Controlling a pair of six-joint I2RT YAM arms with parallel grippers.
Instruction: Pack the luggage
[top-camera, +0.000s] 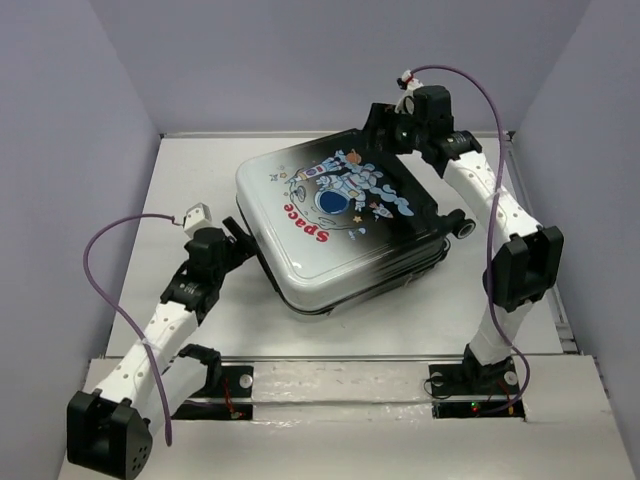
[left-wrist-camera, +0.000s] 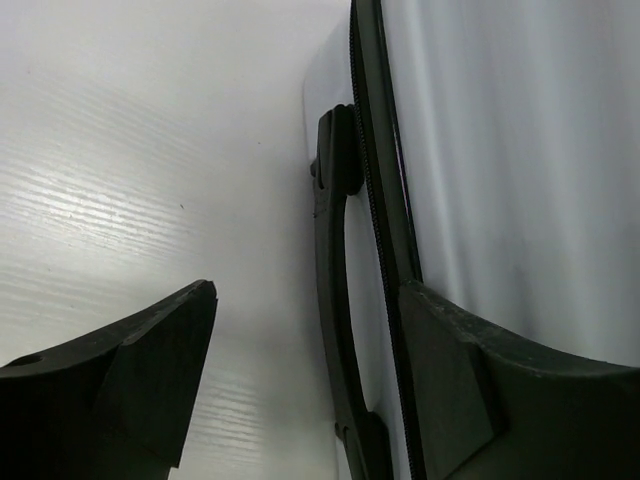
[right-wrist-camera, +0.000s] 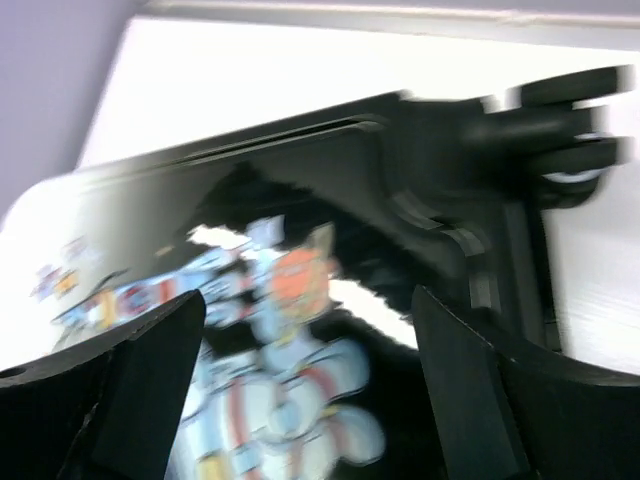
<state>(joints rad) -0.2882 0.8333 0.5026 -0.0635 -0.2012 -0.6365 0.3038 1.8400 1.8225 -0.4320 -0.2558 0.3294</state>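
The luggage (top-camera: 340, 225) is lying shut on the worktop (top-camera: 190, 190), print up. The left tool (top-camera: 240, 240) is sitting low at its left edge, jaws wide around the side handle (left-wrist-camera: 335, 300), gripping nothing. The right arm is arching over its far corner, right tool (top-camera: 383, 128) spread wide, empty.

Luggage (top-camera: 340, 225): lies flat and closed on the table (top-camera: 200, 170), mid-table and set askew, caster wheels (top-camera: 462, 226) toward the right. Left gripper (top-camera: 240, 240): low at the luggage's left side, beside the side handle (left-wrist-camera: 332, 300), one finger over bare table and the other by the shell. Right gripper (top-camera: 384, 128): over the luggage's far right corner.
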